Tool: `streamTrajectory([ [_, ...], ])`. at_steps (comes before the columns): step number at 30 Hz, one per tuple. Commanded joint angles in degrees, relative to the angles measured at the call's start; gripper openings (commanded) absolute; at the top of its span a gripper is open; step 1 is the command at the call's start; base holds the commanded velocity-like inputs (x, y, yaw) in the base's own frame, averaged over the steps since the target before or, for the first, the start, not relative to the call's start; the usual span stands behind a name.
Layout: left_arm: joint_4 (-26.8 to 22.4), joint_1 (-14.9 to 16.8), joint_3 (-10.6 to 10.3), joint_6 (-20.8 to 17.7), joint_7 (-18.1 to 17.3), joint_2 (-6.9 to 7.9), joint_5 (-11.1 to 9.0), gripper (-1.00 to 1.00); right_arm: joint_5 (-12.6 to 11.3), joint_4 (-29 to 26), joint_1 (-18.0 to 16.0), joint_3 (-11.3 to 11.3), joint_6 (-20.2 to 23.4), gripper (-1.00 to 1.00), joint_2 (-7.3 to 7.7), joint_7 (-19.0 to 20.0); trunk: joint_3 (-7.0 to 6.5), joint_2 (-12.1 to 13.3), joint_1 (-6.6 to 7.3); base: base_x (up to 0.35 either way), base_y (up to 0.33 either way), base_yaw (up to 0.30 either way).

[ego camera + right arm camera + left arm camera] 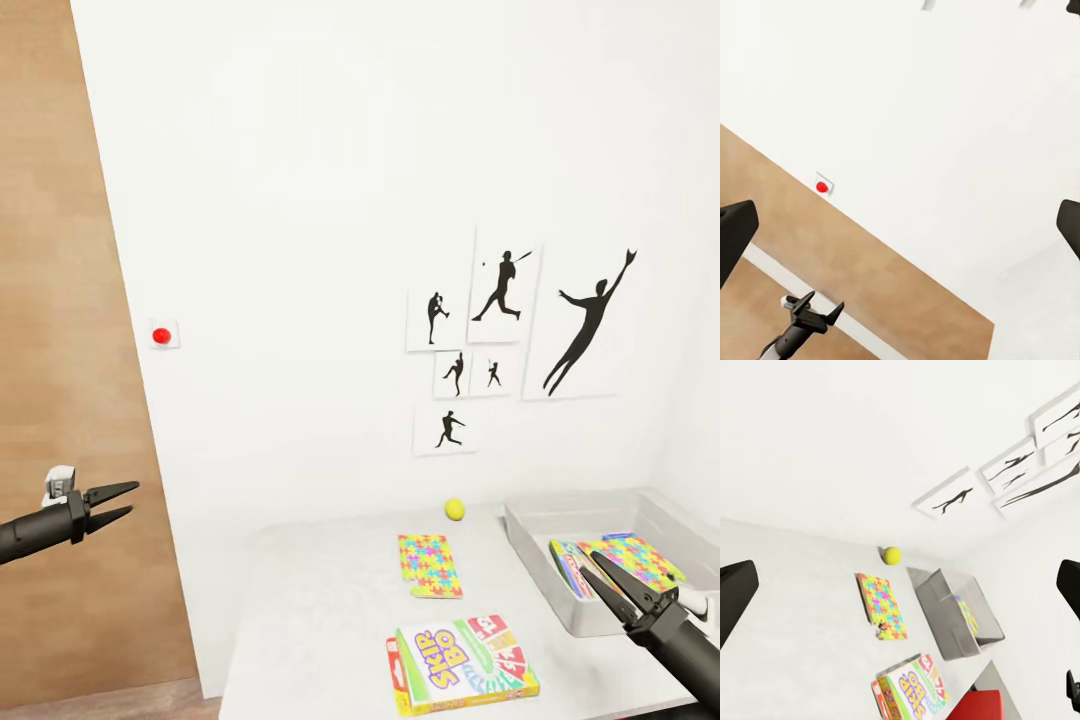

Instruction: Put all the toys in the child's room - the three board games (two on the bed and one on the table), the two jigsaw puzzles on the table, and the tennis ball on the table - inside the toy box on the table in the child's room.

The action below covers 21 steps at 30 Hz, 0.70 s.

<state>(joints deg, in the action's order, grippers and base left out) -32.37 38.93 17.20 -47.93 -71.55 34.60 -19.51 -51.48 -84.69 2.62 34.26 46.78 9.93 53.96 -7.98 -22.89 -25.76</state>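
Observation:
On the pale table [320,600] lie a jigsaw puzzle [430,566] [883,605], a "Skip-Bo" board game [464,664] [912,691] near the front edge, and the tennis ball [455,509] [892,555] by the wall. The grey toy box [530,535] [942,615] stands at the table's right end. It holds a second puzzle [640,558] and a printed game box [570,568]. My right gripper [603,574] hangs open over the toy box's front part, holding nothing. My left gripper [122,503] [821,305] is open and empty, left of the table, in front of the door. The bed is out of view.
A wood-panel door [60,400] [870,262] stands at the left. A red wall button [161,335] [822,187] sits beside it. Black sports-silhouette pictures [500,290] hang above the table. Something red [975,706] shows below the table's edge.

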Motion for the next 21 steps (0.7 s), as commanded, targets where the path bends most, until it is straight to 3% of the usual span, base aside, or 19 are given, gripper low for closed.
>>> streamTrajectory([
  [1,0.03,0.01,0.02,-0.45,-0.08,0.01,-0.14,1.00,-0.20,0.00,0.01,0.01,0.29,1.00,-0.03,-0.02,0.01,-0.03,-0.02,0.001,0.045,0.002],
  [21,0.03,0.01,0.02,-0.42,-0.08,0.03,-0.12,1.00,-0.13,0.09,0.01,0.01,0.20,1.00,-0.12,-0.22,0.01,-0.03,-0.02,0.040,0.057,0.000],
])
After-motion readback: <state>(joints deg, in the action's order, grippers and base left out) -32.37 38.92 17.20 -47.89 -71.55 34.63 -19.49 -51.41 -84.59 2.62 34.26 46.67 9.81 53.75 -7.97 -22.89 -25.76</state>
